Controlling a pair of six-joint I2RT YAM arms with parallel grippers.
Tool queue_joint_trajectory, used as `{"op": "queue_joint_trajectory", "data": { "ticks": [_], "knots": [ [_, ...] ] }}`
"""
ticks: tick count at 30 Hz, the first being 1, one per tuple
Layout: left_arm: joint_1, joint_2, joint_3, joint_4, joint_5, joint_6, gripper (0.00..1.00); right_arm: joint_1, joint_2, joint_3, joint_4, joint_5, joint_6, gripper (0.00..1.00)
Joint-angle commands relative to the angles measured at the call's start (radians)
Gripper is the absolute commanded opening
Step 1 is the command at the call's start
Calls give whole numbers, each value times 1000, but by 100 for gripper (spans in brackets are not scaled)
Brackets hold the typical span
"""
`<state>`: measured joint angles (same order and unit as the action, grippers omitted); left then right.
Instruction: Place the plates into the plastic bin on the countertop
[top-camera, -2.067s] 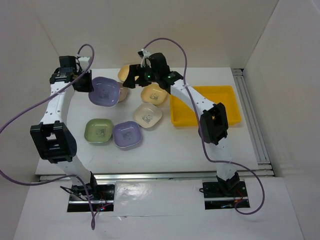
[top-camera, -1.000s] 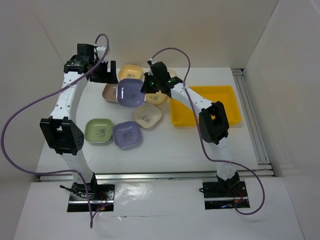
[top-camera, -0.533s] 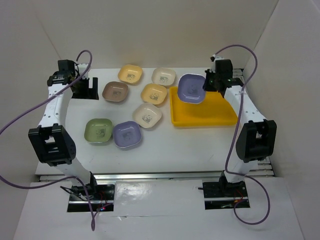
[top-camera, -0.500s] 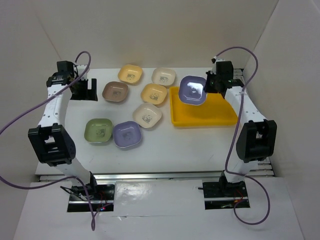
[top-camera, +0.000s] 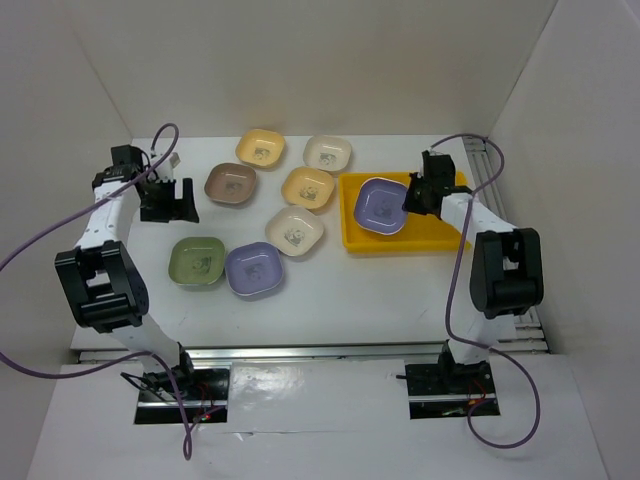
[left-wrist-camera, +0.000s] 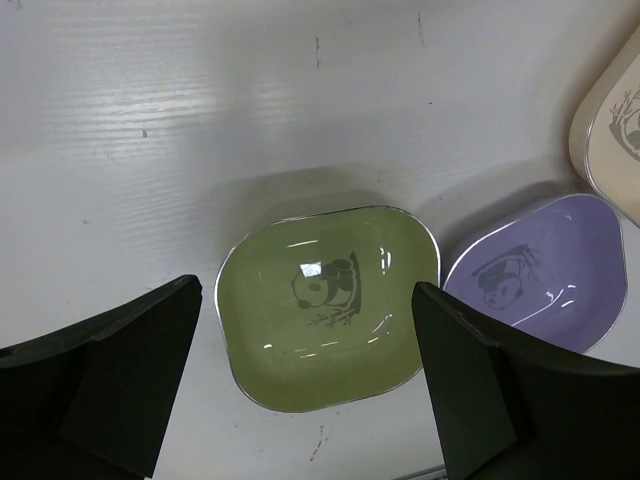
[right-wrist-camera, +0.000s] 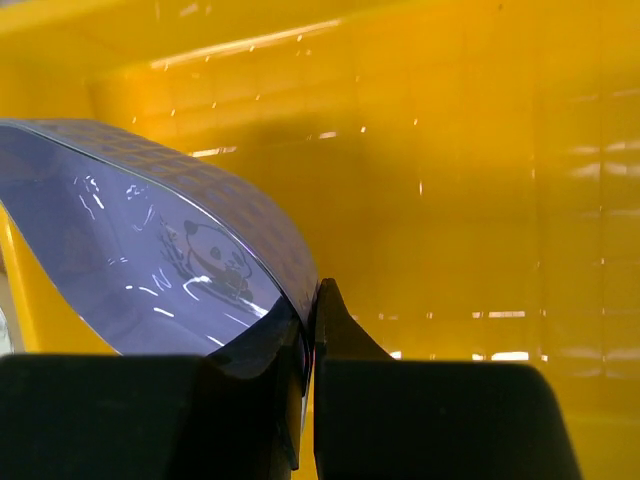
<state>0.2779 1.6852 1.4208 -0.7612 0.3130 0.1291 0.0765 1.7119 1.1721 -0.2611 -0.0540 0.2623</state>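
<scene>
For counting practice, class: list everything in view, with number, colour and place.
Counter: 1, white, beneath everything.
Bin: 1, yellow, right.
Gripped plate: 1, lavender, in bin.
Loose lavender plate: 1, lavender, counter front.
Green plate: 1, green, left of it.
Brown plate: 1, brown, back left.
Orange plates: 2, yellow-orange, back and middle.
Cream plates: 2, cream, back and middle.
Cables: 2, purple, both sides.
Left claw: 1, black, open, over left counter.
Right claw: 1, black, shut on gripped plate.
</scene>
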Motion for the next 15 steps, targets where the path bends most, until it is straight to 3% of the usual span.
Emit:
{"op": "queue_joint_trajectory", "data": {
  "ticks": [1, 3, 6, 7, 8, 10, 13, 14, 15],
  "knots": [
    [7, 8, -20, 57, 47, 37, 100, -17, 51, 34, 140, 29, 34, 0],
    [7, 17, -48, 66, 37, 46, 100, -17, 77, 43, 131, 39, 34, 1],
    [17, 18, -91, 88, 26, 56, 100, -27, 107, 43, 131, 48, 34, 15],
    [27, 18, -100, 88, 26, 66, 100, -27, 118, 43, 131, 48, 34, 36],
    [27, 18, -100, 88, 26, 66, 100, -37, 118, 43, 131, 48, 34, 50],
    [40, 18, -123, 97, 26, 75, 100, -46, 129, 75, 131, 48, 34, 54],
    [49, 18, -132, 106, 17, 84, 100, -46, 115, 96, 118, 57, 43, 81],
    [59, 18, -132, 106, 17, 84, 100, -37, 92, 112, 118, 66, 43, 100],
    [60, 18, -132, 106, 17, 84, 100, -37, 81, 121, 108, 75, 43, 100]
  ]
}}
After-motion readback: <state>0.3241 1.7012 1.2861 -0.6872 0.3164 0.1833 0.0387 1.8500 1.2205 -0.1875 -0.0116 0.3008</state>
